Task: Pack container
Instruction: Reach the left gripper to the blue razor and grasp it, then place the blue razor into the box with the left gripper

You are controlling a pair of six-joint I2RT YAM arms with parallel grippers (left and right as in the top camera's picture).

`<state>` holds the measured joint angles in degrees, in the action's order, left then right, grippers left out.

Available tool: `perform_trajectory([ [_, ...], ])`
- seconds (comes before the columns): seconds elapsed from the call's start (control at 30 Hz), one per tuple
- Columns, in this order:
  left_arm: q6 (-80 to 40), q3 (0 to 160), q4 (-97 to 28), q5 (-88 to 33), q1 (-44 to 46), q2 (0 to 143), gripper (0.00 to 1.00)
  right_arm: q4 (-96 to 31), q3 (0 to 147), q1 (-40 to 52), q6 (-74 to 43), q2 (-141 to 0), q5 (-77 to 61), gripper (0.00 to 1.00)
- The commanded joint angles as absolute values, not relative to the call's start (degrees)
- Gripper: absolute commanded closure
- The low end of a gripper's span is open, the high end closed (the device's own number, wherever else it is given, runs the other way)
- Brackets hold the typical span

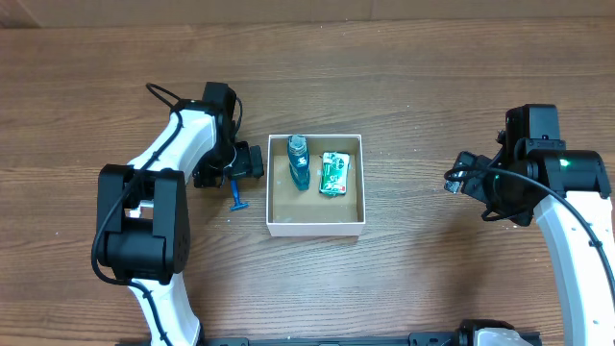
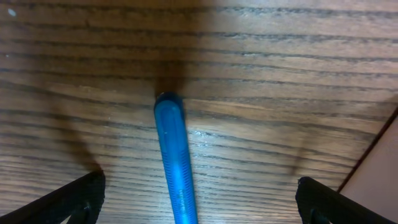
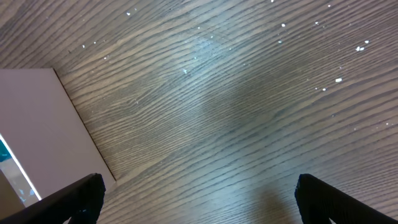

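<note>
The container (image 1: 315,227), a square white-walled box with a tan floor, sits mid-table. Inside it lie a blue-green bottle (image 1: 298,161) and a green packet (image 1: 333,174). A blue razor (image 1: 236,195) lies on the table just left of the container; its handle (image 2: 175,155) shows between my left fingers in the left wrist view. My left gripper (image 1: 233,169) is open, low over the razor handle, its fingers on either side and apart from it. My right gripper (image 1: 461,180) is open and empty, over bare table right of the container, whose wall (image 3: 37,118) shows in the right wrist view.
The table is dark wood. The container's corner (image 2: 379,180) shows at the right edge of the left wrist view. The left arm's base stands at the front left, the right arm's at the front right.
</note>
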<state>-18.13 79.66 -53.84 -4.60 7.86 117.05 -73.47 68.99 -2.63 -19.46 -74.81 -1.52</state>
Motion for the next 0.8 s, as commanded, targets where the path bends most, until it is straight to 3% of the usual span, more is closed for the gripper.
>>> perform_trajectory([
  [0.0, -19.3, 80.7, -54.7, -5.6, 8.0, 117.9, 0.19, -73.2, 68.9, -3.0, -19.2, -74.1, -1.8, 0.0],
  [0.07, -19.3, 80.7, -55.2, -5.6, 8.0, 117.9, 0.26, -73.3, 68.9, -3.0, -19.2, -74.1, -1.8, 0.0],
  [0.2, -19.3, 79.4, -55.1, -5.6, 8.0, 117.9, 0.5, -73.4, 68.9, -3.0, -19.2, -74.1, -1.8, 0.0],
  [0.27, -19.3, 78.7, -55.0, -5.5, 8.0, 117.9, 0.53, -73.4, 68.9, -3.0, -19.2, -74.1, -1.8, 0.0],
  [0.37, -19.3, 78.1, -55.5, -5.5, 8.0, 117.9, 0.68, -73.4, 68.9, -3.0, -19.2, -74.1, -1.8, 0.0],
  [0.7, -19.3, 78.1, -57.7, -5.6, 8.0, 117.9, 0.96, -73.4, 68.9, -3.0, -19.2, -74.1, -1.8, 0.0],
  [0.77, -19.3, 78.3, -58.1, -5.6, 8.0, 117.8, 0.96, -73.4, 68.9, -3.0, -19.2, -74.1, -1.8, 0.0],
])
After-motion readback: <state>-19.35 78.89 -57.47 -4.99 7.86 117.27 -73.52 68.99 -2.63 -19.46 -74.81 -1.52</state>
